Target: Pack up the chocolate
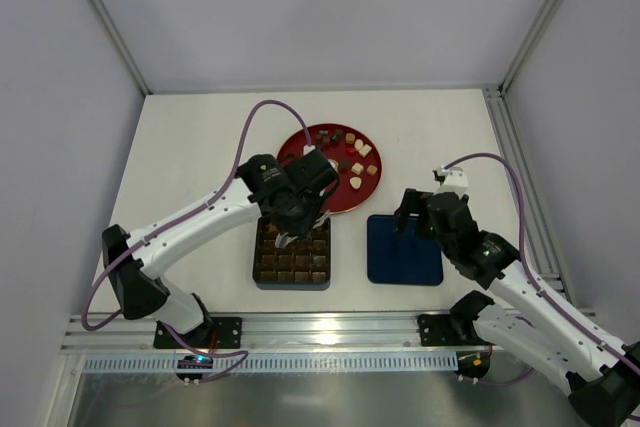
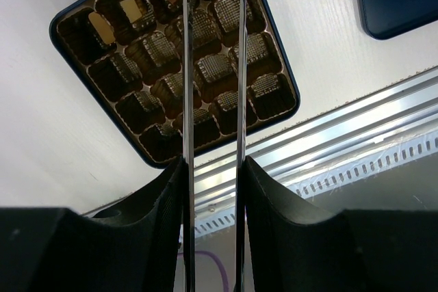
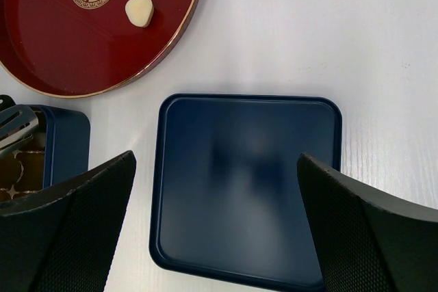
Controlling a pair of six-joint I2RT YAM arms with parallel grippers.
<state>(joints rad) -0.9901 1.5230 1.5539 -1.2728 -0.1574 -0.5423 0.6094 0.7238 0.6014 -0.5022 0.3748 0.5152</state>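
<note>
My left gripper above the box, blades slightly parted, any grip I cannot tell, chocolate in cells directly beneath, more on the red plate beyond, cubes showing no long axis, right gripper spread wide, empty.

The chocolate lies on the plate behind the box, with the lid to the box's right.
</note>
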